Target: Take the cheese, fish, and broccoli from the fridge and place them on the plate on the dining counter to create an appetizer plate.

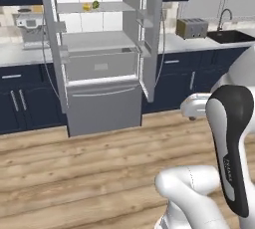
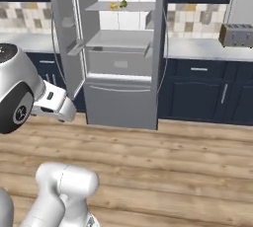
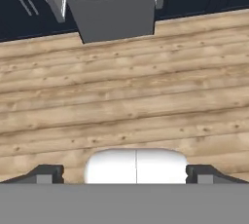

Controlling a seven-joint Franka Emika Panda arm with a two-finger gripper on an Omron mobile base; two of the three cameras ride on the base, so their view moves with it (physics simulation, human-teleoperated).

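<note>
Left base view shows the fridge (image 1: 102,49) standing open against the far wall, both doors swung wide, its white interior and glass shelves bare apart from an upper shelf where the cheese (image 1: 87,7) sits just left of the broccoli (image 1: 95,5), the two nearly touching. Right base view shows the same pair, cheese (image 2: 114,5) and broccoli (image 2: 123,4), on that shelf, and a slim dark shape at the left front of the lower shelf that may be the fish (image 2: 97,49), too small to tell. Below the shelves are a closed drawer and the grey freezer front. Dark navy cabinets (image 1: 25,98) flank the fridge under a grey wall counter that carries a toaster (image 1: 191,27) and a sink (image 1: 234,36) to the right. Wide open wood floor (image 3: 126,91) lies between the fridge and the robot. Well short of the fridge, the arm is folded low, and the gripper (image 3: 124,173) looks across the floor with its fingertips (image 3: 46,173) spread wide, holding nothing.
</note>
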